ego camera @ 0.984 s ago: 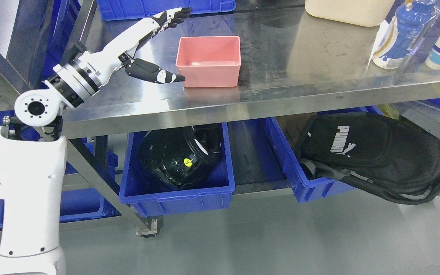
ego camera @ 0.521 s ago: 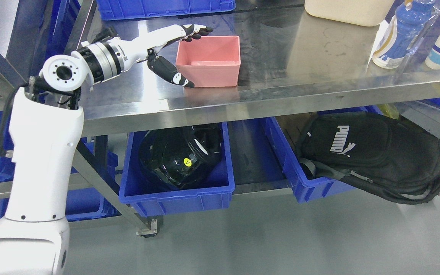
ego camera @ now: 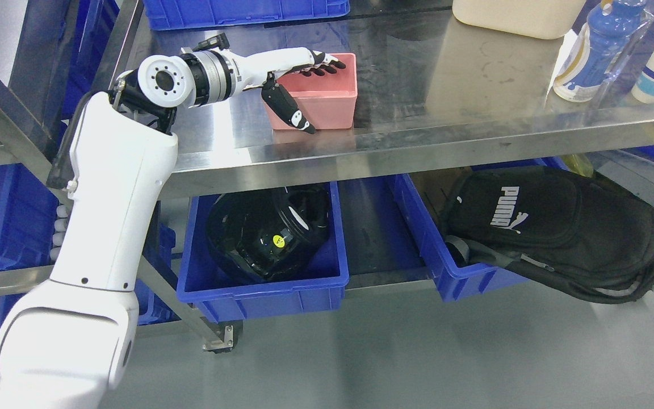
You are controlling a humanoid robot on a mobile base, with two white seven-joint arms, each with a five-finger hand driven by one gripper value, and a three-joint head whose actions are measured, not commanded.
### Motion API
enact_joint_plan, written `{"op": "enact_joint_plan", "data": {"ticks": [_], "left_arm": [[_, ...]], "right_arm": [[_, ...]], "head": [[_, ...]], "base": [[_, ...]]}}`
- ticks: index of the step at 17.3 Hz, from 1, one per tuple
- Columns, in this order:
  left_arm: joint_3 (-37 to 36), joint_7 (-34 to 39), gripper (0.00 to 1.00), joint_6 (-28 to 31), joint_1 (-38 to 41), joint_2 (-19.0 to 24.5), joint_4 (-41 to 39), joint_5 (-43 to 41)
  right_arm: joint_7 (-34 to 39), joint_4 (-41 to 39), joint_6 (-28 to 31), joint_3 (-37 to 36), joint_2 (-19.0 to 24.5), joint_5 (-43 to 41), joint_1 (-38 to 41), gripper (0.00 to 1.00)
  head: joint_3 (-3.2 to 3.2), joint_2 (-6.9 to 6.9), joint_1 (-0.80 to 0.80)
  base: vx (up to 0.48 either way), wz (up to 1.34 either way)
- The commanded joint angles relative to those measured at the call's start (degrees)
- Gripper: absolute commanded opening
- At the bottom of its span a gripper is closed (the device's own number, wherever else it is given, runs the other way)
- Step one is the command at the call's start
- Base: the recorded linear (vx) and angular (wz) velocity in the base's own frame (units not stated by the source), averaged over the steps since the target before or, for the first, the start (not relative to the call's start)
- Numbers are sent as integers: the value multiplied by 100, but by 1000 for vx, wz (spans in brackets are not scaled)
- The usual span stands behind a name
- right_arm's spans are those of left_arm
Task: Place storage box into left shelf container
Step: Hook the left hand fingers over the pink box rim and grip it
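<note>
Left hand (ego camera: 298,85) at the pink box (ego camera: 327,102) on the steel table (ego camera: 418,113).

The fingers (ego camera: 327,61) reach over the box's left rim into its opening and the thumb (ego camera: 290,111) lies against its outer front wall; the grip is not closed, and the box sits flat on the table near its front edge. Below, a blue bin (ego camera: 264,292) holds a black helmet (ego camera: 264,230) with a small yellow sticker, its print unreadable. A black bag (ego camera: 554,233) reads "PUMA" in white.
</note>
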Motion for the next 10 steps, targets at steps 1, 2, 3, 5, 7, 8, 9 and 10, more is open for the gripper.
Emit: {"op": "enact_joint_plan", "data": {"ticks": [1, 2, 3, 5, 7, 8, 9, 10], "left_arm": [[-241, -101, 79, 1, -250, -328, 1275, -351], [-206, -110, 74, 1, -250, -328, 1292, -351], [-162, -110, 67, 1, -250, -328, 1327, -351], [-48, -110, 48, -8, -250, -328, 1336, -342], [180, -110, 29, -60, -250, -328, 1345, -342], [251, -110, 25, -78, -250, -328, 1345, -342], [312, -110, 20, -87, -250, -328, 1336, -342], [391, -110, 17, -95, -241, -328, 1336, -342]], "right_arm": [[-4, -100, 0, 0, -100, -18, 44, 100], [-4, -100, 0, 0, -100, -18, 44, 100], [-4, -100, 0, 0, -100, -18, 44, 100], [-4, -100, 0, 0, -100, -18, 44, 100], [-4, -100, 0, 0, -100, -18, 44, 100], [-4, -100, 0, 0, -100, -18, 44, 100], [-4, -100, 0, 0, -100, -18, 44, 100], [-4, -100, 0, 0, -100, -18, 44, 100]], "head": [[0, 0, 0], [0, 0, 0], [0, 0, 0], [0, 0, 0], [0, 0, 0], [0, 0, 0], [0, 0, 0], [0, 0, 0]], "base": [[0, 0], [0, 0], [0, 0], [0, 0], [0, 0], [0, 0], [0, 0], [0, 0]]}}
